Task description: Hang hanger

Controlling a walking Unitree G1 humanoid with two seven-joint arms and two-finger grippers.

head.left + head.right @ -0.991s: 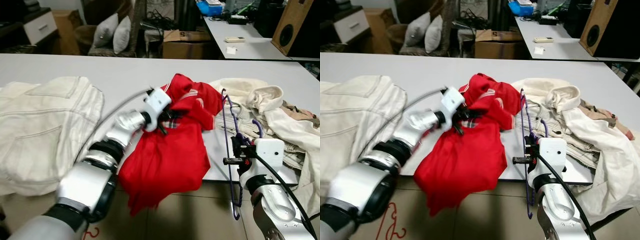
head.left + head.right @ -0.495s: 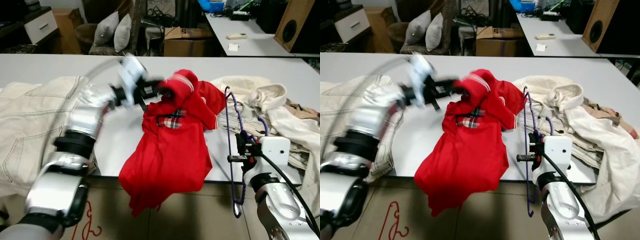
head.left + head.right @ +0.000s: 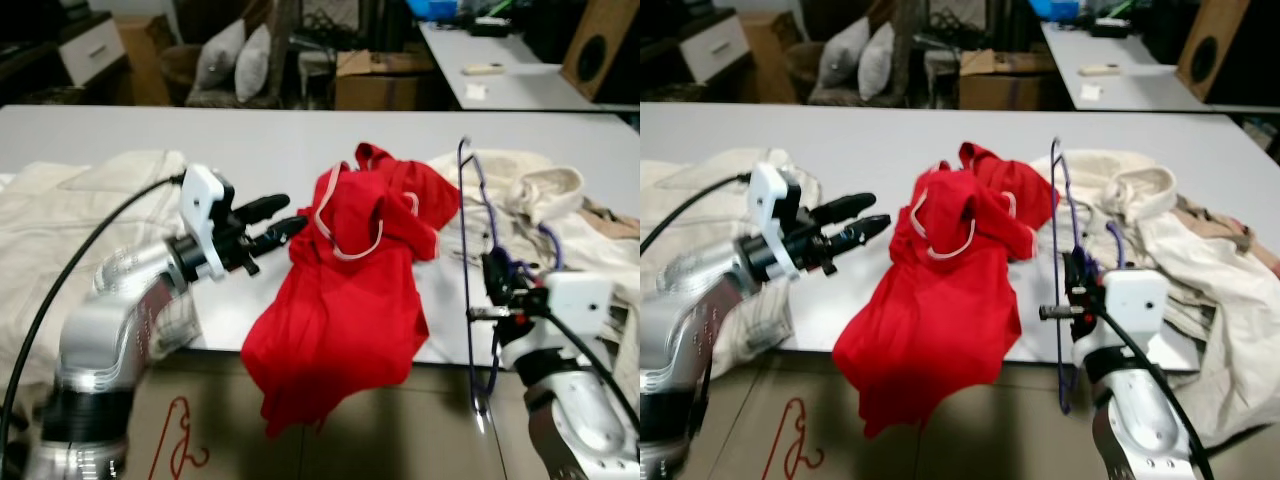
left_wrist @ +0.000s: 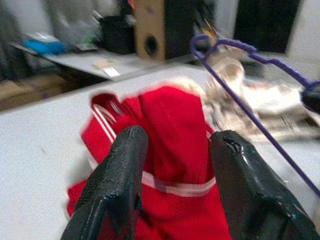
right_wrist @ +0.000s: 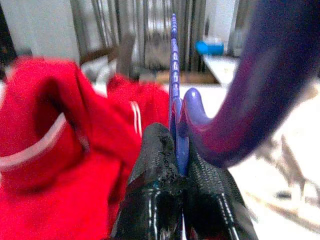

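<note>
My right gripper [image 3: 1072,298] pinches the thin, stiff purple hanger [image 3: 1057,270] upright; my left gripper [image 3: 268,222] gapes empty just beside the soft red shirt [image 3: 350,290], best taken at its collar

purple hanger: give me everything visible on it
The purple hanger is thin, plastic by the look, with a ridged straight bar and a curved hook end. It stands roughly upright at the table's front edge, its lower end below the tabletop. The right claw is shut on its bar. It sits between the red garment and the cream clothes; contact with either is unclear.
</note>
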